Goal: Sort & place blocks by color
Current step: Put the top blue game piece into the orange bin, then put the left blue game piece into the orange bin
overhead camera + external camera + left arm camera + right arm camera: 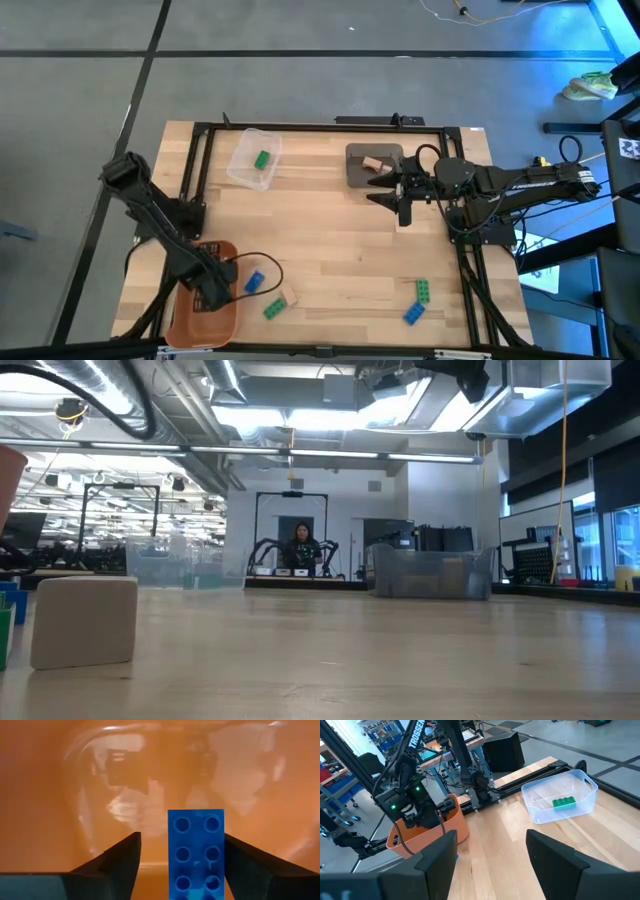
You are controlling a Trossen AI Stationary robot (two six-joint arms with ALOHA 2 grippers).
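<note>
Blocks are scattered all over the desk (330, 260), so going from the left: the left arm is bent down at the near-left corner with its pincer (182, 865) poked into the orange bin (205, 310). Its fingers (120, 865) are spread, and a blue block (195, 852) sits between them. There's a clear gap on one side, but I can't tell if the other finger touches it, so it doesn't look gripped.

Just beside the orange bin on the desk there's another blue block (254, 283), a green block (273, 310) and a pale tan block (288, 297) bunched together.

Further back, the clear bin (253, 158) has one green block (262, 159) lying in it, which shows nicely in the right wrist view too.

Then the grey bin (372, 163) at the far edge, with a tan block (374, 164) inside.

The right arm reaches in from the right side, stretched out level, with its pincer (390, 188) right beside the grey bin, fingers apart and holding nothing.

Near the front right edge, a green block (424, 290) and a blue block (413, 314) lie close together.
</note>
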